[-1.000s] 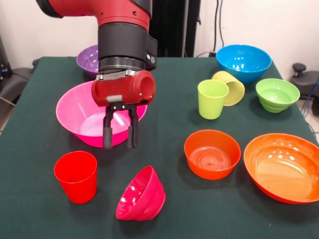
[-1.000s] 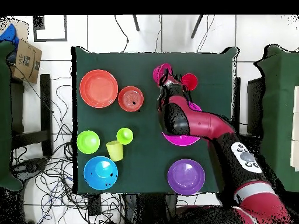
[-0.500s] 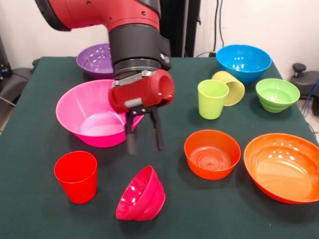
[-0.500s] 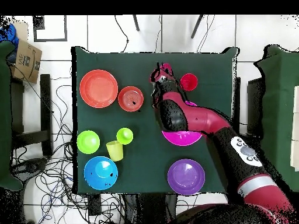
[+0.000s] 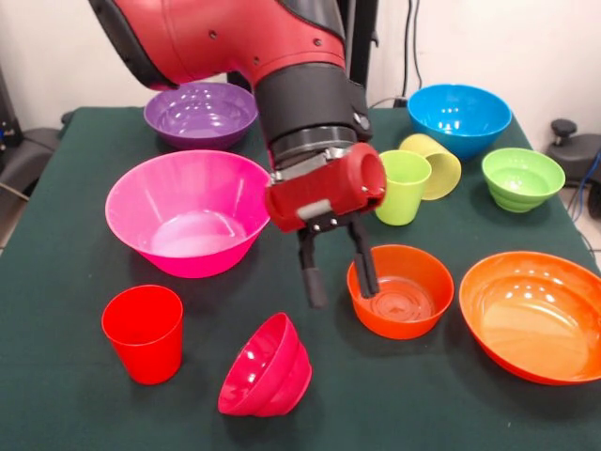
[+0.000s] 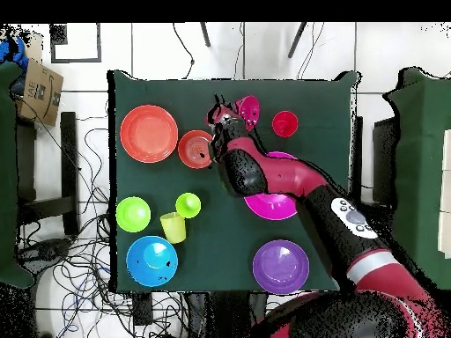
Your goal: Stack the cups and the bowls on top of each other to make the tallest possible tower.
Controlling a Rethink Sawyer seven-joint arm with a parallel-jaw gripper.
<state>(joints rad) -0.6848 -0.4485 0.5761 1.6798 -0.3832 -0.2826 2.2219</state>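
My gripper [image 5: 344,294] hangs open and empty, one finger over the left rim of the small orange bowl [image 5: 401,291], the other just outside it. Left of it sits the large pink bowl [image 5: 188,211]. The red cup [image 5: 144,332] stands upright at the front left. Beside it the small magenta bowl [image 5: 268,368] lies tipped on its side. The lime green cup [image 5: 404,186] is upright, and the pale yellow cup [image 5: 434,162] lies on its side against it. All pieces rest singly on the cloth, with none on another.
The purple bowl [image 5: 200,113] and blue bowl [image 5: 459,117] stand at the back. The ribbed green bowl [image 5: 522,177] and large orange bowl [image 5: 535,315] are at the right. In the overhead view my arm crosses over the pink bowl [image 6: 273,207].
My arm has swung from above the pink bowl's rim across to the small orange bowl, staying open. Cups and bowls have not moved.
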